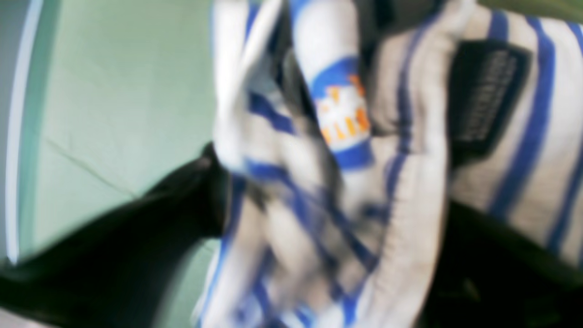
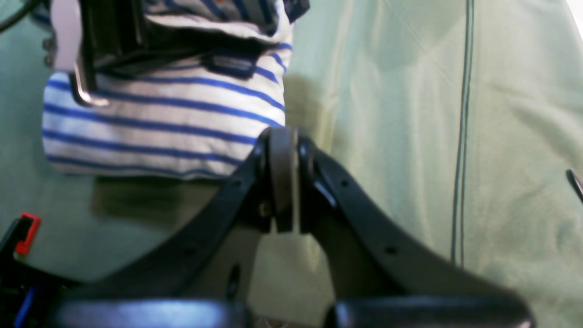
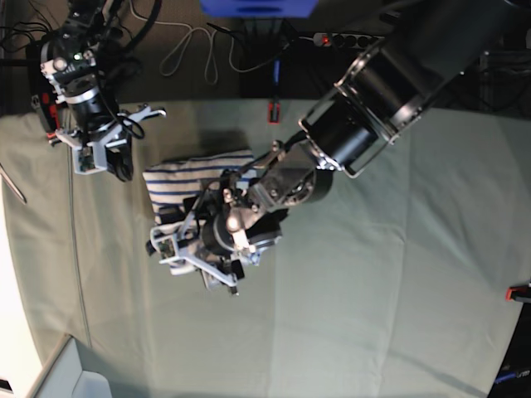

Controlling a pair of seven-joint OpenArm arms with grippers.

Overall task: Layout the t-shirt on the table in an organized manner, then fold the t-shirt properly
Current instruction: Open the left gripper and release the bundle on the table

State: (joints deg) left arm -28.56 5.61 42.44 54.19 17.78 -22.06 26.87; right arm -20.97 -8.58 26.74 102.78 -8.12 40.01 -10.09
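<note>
T-shirt: sits as a compact folded bundle on the table, toward the far-left part in the base view, mostly under the L arm. We see several layers stacked, striped face up, and in the L wrist view a printed label or tag among bunched folds (blurred, can't read).

Handling, our judgement: light, soft, floppy cotton; no stiffness, so any lifted edge will droop and layers may slide over each other. Not fragile. Cloth on cloth-covered table should drag rather than slip. Best hold is prob. a pinch on a folded edge or corner taking all layers, not the middle, else the stack unfolds.

L gripper: over the bundle's near edge. In the L wrist view a ribbed pad lies against the fabric and the other finger is well apart from it, so jaws look spread with cloth between; we can't tell if anything is truly held.

R gripper: fingers pressed together, holding nothing, just beside the bundle w/o touching.

Count: 1 t-shirt, 1 table, 2 grippers, 3 red clamps visible at table edges.
</note>
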